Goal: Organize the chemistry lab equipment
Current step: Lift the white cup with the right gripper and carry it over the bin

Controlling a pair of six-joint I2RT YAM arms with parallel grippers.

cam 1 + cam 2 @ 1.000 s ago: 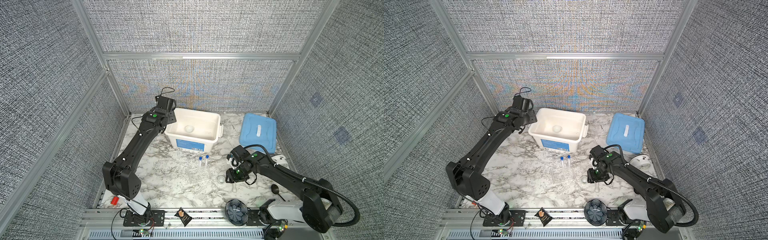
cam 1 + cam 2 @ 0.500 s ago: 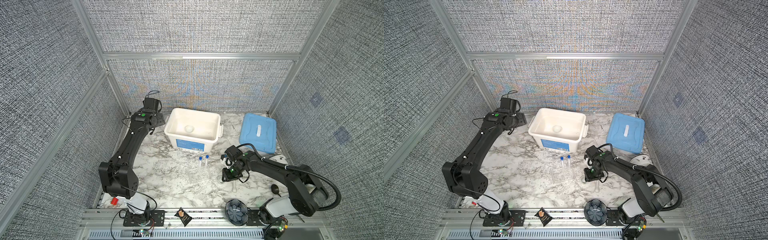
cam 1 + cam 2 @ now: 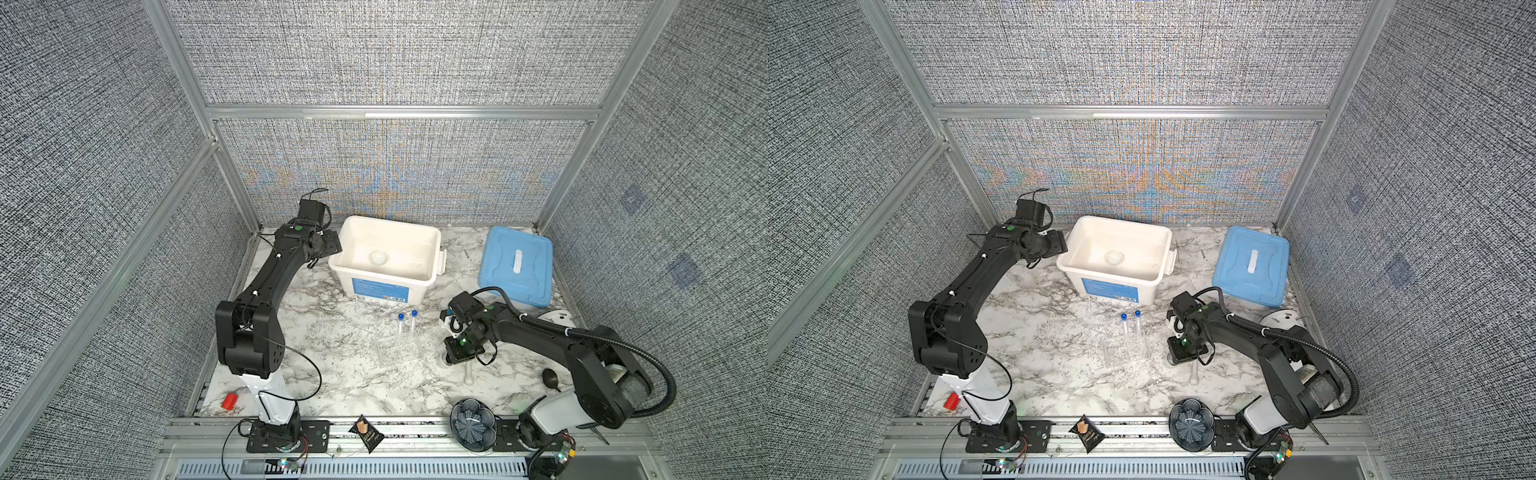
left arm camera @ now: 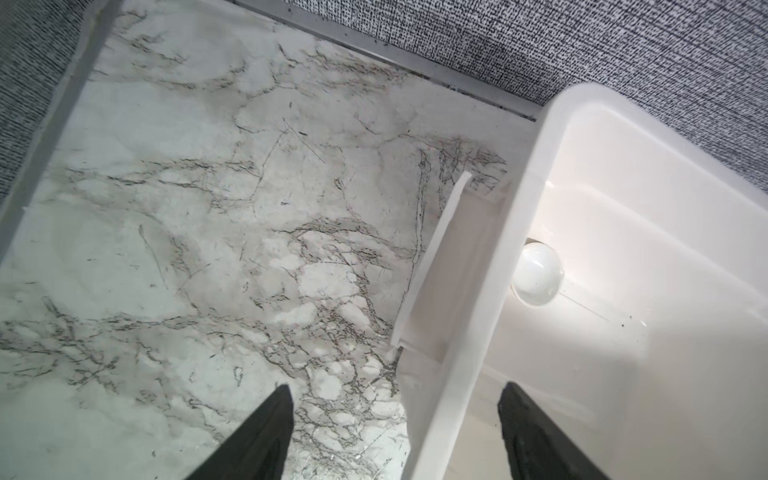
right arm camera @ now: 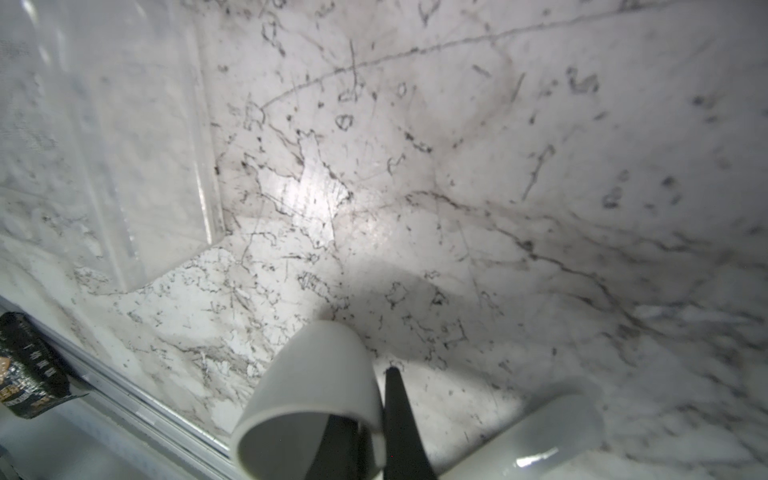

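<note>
Right pincer [image 3: 456,360] sits low over the tabletop [image 3: 332,332] in both top views, to the right of the two blue-capped tubes [image 3: 406,326] and their clear rack [image 3: 395,353]. The pestle [image 3: 468,374] lies just beside it, long axis running toward the front edge. The white bin [image 3: 390,232], holding a second dish [image 3: 379,257], lies back and to the left (the likely drop spot, and the right arm is the one loaded). The left pincer [image 3: 328,246] hangs at the bin's left wall.

From the left wrist, its jaws stand wide apart, straddling that wall, nothing between them but plastic.

From the right wrist, the jaws are clamped on the rim of a small white dish [image 5: 316,386], one finger [image 5: 399,415] outside, the other inside. Being round, it has no long axis; its mouth tips toward the camera.
</note>
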